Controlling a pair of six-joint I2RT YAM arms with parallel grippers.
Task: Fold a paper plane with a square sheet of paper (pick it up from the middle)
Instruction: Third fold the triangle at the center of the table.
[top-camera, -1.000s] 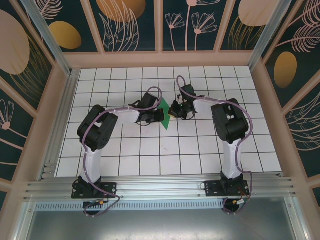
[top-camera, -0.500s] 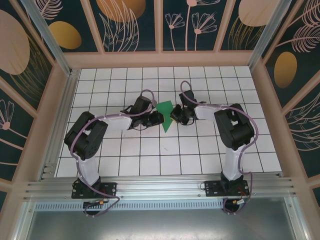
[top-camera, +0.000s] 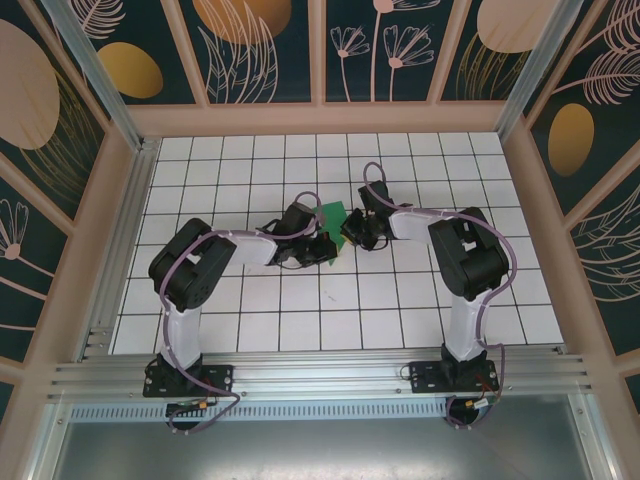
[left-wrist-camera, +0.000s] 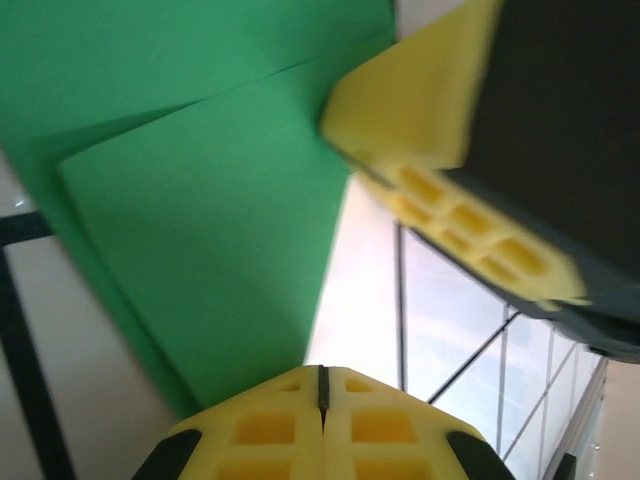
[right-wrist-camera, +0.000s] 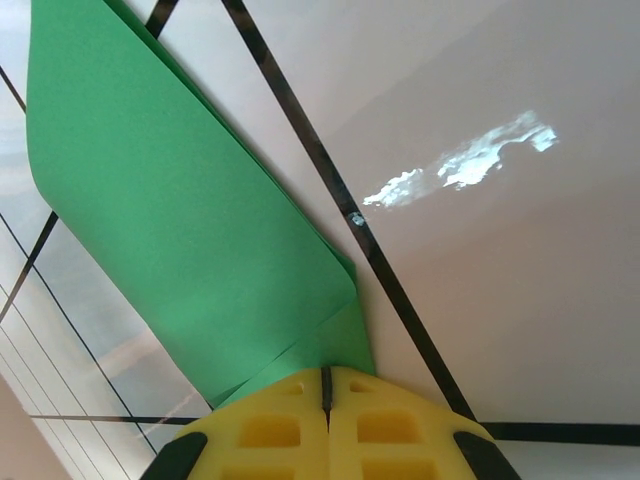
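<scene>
Left arm is tucked in closer and the green paper looks smaller now — left gripper and right gripper both squeezed together, only the right one pinching its edge.

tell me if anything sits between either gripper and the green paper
Nothing visible does. The left gripper is shut just beside, and the right gripper directly on, an edge of the folded sheet of paper. In the left wrist view, the other arm's yellow fingers sit beside the sheet, not blocking it.

white tiled tabletop, black grid lines — dark floral wall panels around, aluminium rail along near edge
</scene>
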